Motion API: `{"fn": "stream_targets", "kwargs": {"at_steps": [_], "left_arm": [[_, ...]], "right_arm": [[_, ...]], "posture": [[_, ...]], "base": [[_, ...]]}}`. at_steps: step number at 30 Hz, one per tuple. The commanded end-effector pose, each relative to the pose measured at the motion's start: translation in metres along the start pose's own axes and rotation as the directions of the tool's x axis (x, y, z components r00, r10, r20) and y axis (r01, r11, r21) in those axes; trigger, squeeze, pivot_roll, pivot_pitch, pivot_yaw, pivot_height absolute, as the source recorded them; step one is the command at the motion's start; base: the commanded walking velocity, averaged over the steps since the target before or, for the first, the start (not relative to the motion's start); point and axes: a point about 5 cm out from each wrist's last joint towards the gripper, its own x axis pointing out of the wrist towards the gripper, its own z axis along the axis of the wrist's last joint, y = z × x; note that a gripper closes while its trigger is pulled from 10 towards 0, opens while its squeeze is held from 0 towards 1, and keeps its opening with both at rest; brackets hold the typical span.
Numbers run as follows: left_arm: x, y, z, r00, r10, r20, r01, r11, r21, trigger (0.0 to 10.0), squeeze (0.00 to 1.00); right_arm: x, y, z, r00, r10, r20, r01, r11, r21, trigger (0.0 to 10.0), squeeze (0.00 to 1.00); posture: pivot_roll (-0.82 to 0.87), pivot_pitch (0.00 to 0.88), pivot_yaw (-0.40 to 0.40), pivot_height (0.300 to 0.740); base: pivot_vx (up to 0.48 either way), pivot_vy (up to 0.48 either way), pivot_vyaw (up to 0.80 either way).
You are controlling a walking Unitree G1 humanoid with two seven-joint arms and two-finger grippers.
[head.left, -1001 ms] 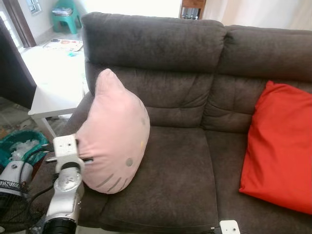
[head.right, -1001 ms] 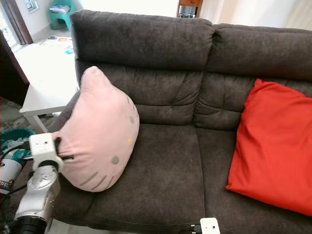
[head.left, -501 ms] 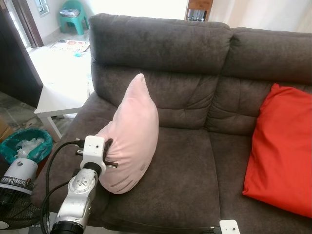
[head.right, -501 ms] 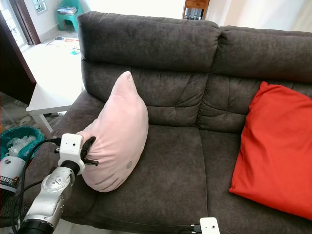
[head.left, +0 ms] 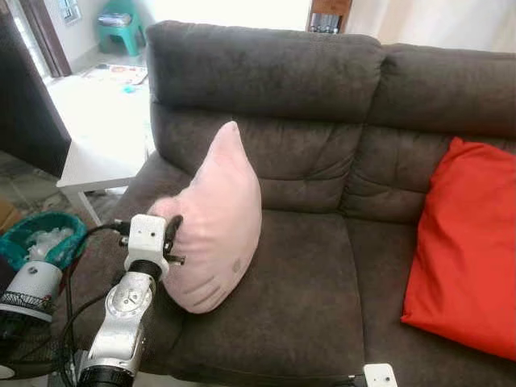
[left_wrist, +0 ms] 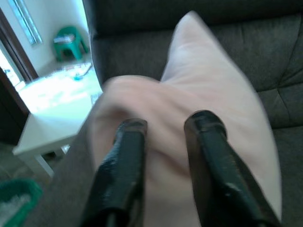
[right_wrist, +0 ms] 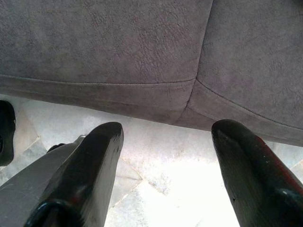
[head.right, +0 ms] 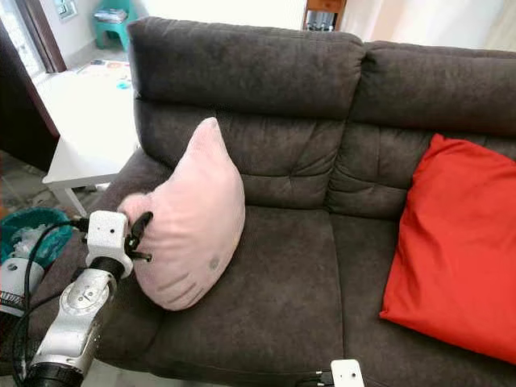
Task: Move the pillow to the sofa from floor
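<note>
1. We had the pink pillow (head.left: 218, 222) standing up on the left seat of the dark grey sofa (head.left: 322, 97), leaning at the left armrest end.
2. Our left gripper (head.left: 171, 240) was open at the pillow's left edge.
3. Right gripper (right_wrist: 165, 156) hung spread apart by the sofa's front edge, above the tiled floor (right_wrist: 161, 175).
4. A red cushion (head.left: 463, 250) sat at the right end.

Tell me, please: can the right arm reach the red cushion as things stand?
Probably yes. The right claw hangs open, holding nothing, below the sofa's front edge, and the red cushion lies uncovered on that side.
</note>
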Motion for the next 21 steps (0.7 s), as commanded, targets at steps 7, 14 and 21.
{"fn": "stream_targets", "kwargs": {"at_steps": [7,14,21], "left_arm": [[-0.012,0.017,-0.006,0.995,0.092,-0.024,-0.090,0.993,0.079,10.0,0.87],[-0.024,-0.007,-0.009,1.000,-0.006,-0.004,0.007,0.988,0.157,10.0,0.85],[-0.037,-0.015,-0.018,0.998,0.063,0.008,-0.063,0.978,0.199,10.0,0.00]], "right_arm": [[-0.001,-0.003,-0.004,1.000,-0.015,-0.007,0.015,1.000,0.016,10.0,0.00],[-0.002,-0.003,-0.005,1.000,-0.021,-0.001,0.021,0.999,0.049,10.0,0.00],[-0.003,-0.004,-0.007,0.999,-0.033,-0.002,0.033,0.994,0.105,10.0,0.00]], "posture": [[0.11,0.018,-0.057,0.740],[0.11,0.007,-0.050,0.740],[0.09,0.000,-0.032,0.740]], "base": [[0.000,0.000,0.00],[0.000,0.000,0.00],[0.000,0.000,0.00]]}}
